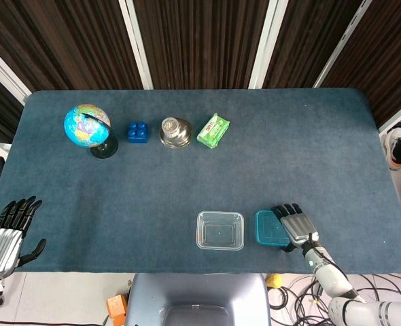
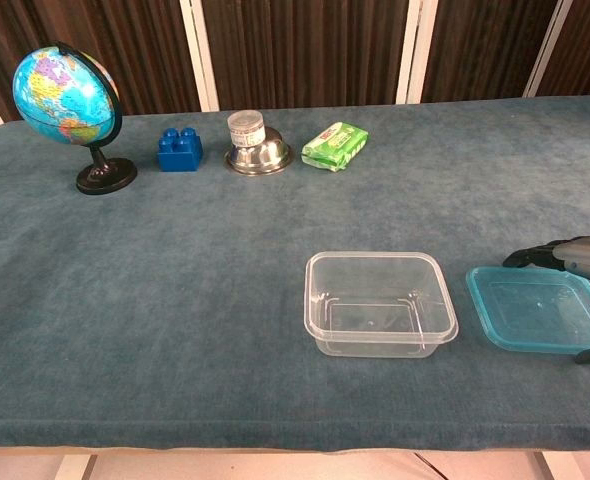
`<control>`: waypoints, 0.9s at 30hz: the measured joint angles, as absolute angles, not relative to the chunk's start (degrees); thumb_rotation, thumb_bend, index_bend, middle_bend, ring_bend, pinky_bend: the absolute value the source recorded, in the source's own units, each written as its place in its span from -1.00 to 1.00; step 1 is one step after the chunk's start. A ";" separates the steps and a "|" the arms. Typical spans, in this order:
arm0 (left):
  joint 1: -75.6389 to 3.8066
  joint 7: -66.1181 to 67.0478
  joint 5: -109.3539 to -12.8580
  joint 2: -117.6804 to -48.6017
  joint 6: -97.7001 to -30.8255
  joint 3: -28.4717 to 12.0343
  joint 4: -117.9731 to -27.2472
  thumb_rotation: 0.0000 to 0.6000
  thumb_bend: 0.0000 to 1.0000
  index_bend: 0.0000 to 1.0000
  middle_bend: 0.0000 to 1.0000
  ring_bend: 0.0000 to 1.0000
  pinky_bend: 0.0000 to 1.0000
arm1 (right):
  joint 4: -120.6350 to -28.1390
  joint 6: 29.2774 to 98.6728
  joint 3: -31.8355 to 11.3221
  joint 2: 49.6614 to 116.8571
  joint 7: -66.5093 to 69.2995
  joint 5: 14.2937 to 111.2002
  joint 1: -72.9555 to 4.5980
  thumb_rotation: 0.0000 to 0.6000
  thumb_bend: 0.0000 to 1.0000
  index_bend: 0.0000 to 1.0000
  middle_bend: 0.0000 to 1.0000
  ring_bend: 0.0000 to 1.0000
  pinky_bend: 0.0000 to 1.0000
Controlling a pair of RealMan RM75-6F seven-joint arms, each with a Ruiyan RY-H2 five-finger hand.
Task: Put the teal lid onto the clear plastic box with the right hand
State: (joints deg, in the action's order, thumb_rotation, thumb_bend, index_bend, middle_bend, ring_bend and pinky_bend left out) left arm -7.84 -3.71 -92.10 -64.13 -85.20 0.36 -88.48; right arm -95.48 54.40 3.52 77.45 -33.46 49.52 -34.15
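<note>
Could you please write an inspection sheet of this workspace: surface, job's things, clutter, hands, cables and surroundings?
Surface: table with dark teal cloth; nothing spilled seen.
Job's things: clear plastic box open and empty near the front edge; teal lid flat on the cloth to its right, apart from the box.
Clutter: globe, blue brick, metal bowl with a small jar on it, green packet, in a row at the far side.
Hands: right hand at the lid's right edge, fingers over it, lid not lifted; left hand at the table's left front corner, fingers apart, holding nothing.
Cables: a tangle on the floor below the front edge.
Surroundings: dark slatted wall with white posts.
</note>
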 measured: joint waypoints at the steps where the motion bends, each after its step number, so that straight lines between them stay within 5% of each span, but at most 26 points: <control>1: -7.80 -3.75 -92.09 -64.12 -85.29 0.34 -88.47 1.00 -0.34 -1.00 -0.93 -0.98 -0.98 | -95.48 54.42 3.56 77.46 -33.38 49.65 -34.11 1.00 -0.80 0.49 -0.78 -1.00 -1.00; 7: -7.81 -3.77 -92.00 -64.14 -85.20 0.31 -88.44 1.00 -0.34 -1.00 -0.93 -0.98 -0.98 | -95.21 55.57 3.50 77.66 -31.74 52.88 -33.37 1.00 -0.80 0.63 -0.66 -0.99 -1.00; 12: -7.76 -3.72 -91.97 -64.15 -85.27 0.28 -88.45 1.00 -0.34 -1.00 -0.93 -0.98 -0.98 | -94.47 56.09 3.43 77.98 -30.23 55.05 -32.64 1.00 -0.80 0.71 -0.36 -0.73 -0.97; 20: -7.78 -3.66 -91.92 -64.17 -85.22 0.23 -88.44 1.00 -0.34 -1.00 -0.93 -0.98 -0.98 | -93.44 56.65 3.09 78.46 -28.47 57.60 -31.90 1.00 -0.80 0.82 0.20 -0.09 -0.31; 27: -7.74 -3.41 -91.83 -64.32 -85.27 0.18 -88.42 1.00 -0.34 -1.00 -0.93 -0.98 -0.98 | -93.82 56.77 2.60 77.33 -24.03 61.93 -31.22 1.00 -0.80 0.86 0.26 -0.05 -0.28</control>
